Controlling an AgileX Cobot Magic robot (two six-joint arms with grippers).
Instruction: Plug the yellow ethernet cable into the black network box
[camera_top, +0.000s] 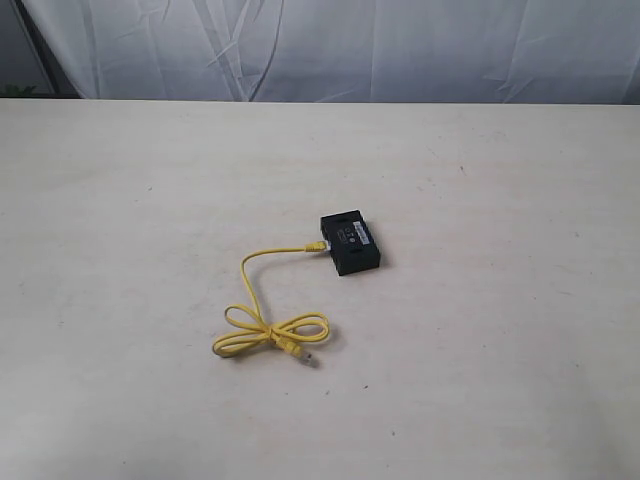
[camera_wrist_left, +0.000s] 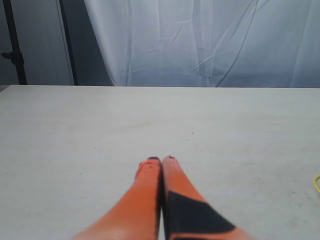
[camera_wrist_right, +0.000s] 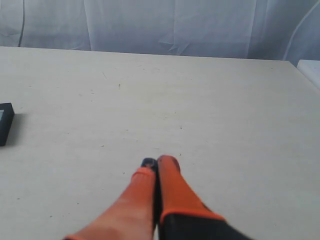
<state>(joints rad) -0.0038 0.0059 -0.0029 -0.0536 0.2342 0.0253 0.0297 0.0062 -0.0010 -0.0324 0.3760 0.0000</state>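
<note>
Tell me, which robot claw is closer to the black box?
Probably the right. The black network box shows at the edge of the right gripper's view; the left gripper's view shows only a bit of yellow ethernet cable.

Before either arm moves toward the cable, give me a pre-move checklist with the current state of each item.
1. Left gripper shut and holding nothing: ok for travel, not ok for grasping until it opens.
2. Right gripper shut and holding nothing: same, not ok for grasping.
3. Yellow ethernet cable lying in the open on the table, free plug end near its knotted loops: ok.
4. Black network box flat on the table, label up: ok.
5. Cable's other end at the box's side: touching or seated, cannot tell.
6. Both arms out of the exterior view, away from the cable and box: ok.
</note>
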